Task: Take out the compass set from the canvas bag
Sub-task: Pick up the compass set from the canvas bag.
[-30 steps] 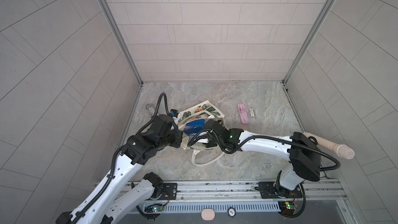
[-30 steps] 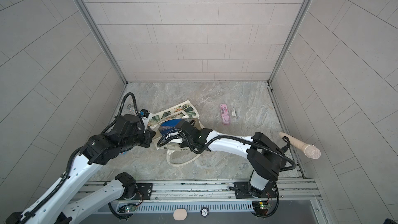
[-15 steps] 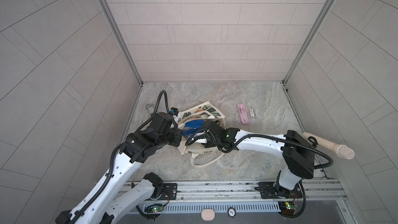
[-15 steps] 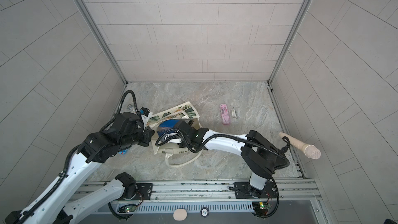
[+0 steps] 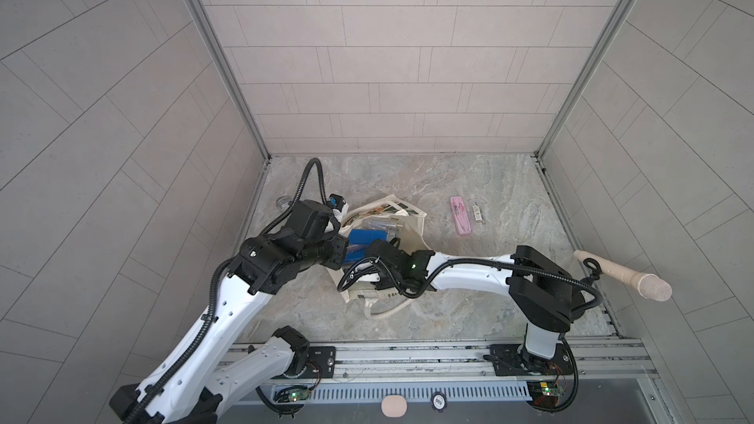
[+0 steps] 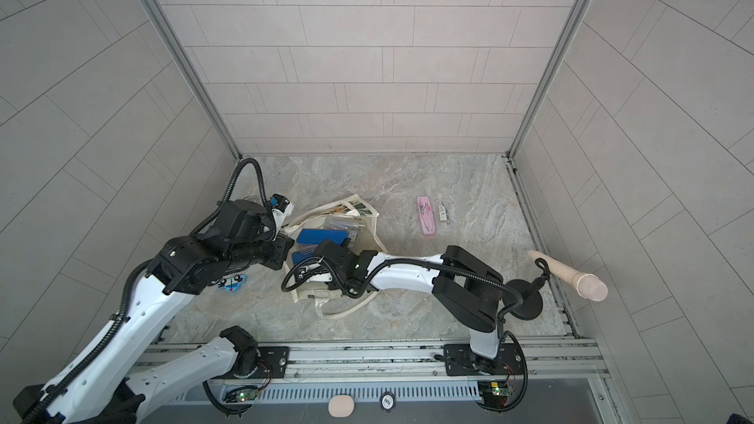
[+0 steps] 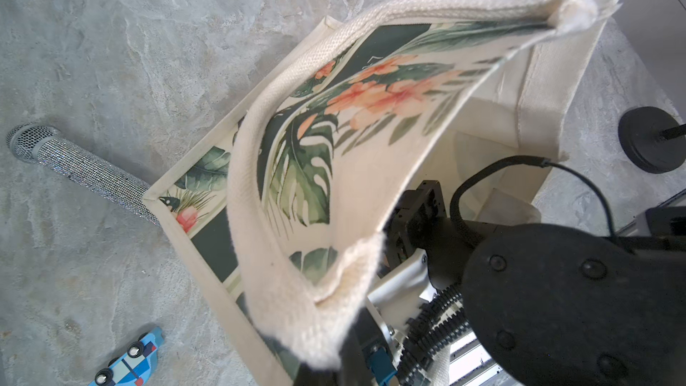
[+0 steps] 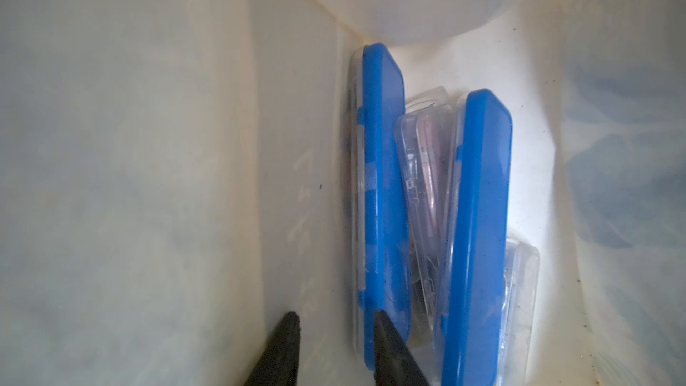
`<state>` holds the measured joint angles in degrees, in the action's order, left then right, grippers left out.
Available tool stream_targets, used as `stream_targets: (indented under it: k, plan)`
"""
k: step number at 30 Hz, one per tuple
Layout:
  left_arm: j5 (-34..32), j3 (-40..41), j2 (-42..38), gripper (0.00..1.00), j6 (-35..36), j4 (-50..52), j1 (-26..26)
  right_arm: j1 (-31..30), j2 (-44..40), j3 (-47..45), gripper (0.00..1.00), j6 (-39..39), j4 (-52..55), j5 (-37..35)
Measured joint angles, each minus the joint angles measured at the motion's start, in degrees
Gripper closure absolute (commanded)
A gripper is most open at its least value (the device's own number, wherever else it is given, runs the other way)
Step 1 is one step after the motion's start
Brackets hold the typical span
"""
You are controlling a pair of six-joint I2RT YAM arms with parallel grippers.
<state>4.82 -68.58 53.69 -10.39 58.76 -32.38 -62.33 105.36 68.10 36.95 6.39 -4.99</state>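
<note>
The bag [image 5: 408, 214] [image 6: 367, 234] lies on the grey stone table [image 5: 449, 312], a bit left of the middle in both top views. Its mouth is wide open.

The left gripper [image 5: 340, 254] is at the left edge of the bag. Its jaws are pressed together on the cloth rim and hold that side up. In the left wrist view the lifted rim and the leaf and flower print fill the middle of the frame.

The right gripper [image 8: 334, 332] is inside the bag. In the right wrist view its two black fingertips [image 8: 286, 347] show at the bottom of the frame. They are apart, with a gap between them, and they hold nothing. One fingertip is just in front of the near end of a blue box.

Two blue boxes [image 8: 382, 180] stand on edge in the bag, right of the middle of that frame. Clear boxes [image 8: 427, 180] sit between and beside them. I cannot tell what is in the boxes.

Right of the bag in both top views, a pink box [image 5: 461, 220] and a small clear box [image 5: 477, 218] lie side by side. A beige microphone [image 5: 620, 279] is at the right edge. In the left wrist view a silver microphone [image 7: 81, 168] lies at the left, and one end goes behind the bag's corner. A blue toy car [image 7: 130, 358] is at the bottom left.
</note>
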Motion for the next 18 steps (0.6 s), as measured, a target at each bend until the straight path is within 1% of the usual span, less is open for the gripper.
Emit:
stream_targets:
  k: [7,12,18]
  plan:
    - [0.02,0.22,-0.02,1.00,0.00,0.28,0.00,-1.01,2.54,-0.68,0.50,-0.81,-4.13,-6.27]
    - [1.01,3.72,-1.64,1.00,0.17,-0.74,0.00,-1.03,5.79,0.15,0.47,-0.98,-6.23,-9.81]
    - [2.95,8.04,-6.08,1.00,0.13,-2.54,0.00,-1.05,8.55,1.22,0.47,-0.50,-7.58,-13.31]
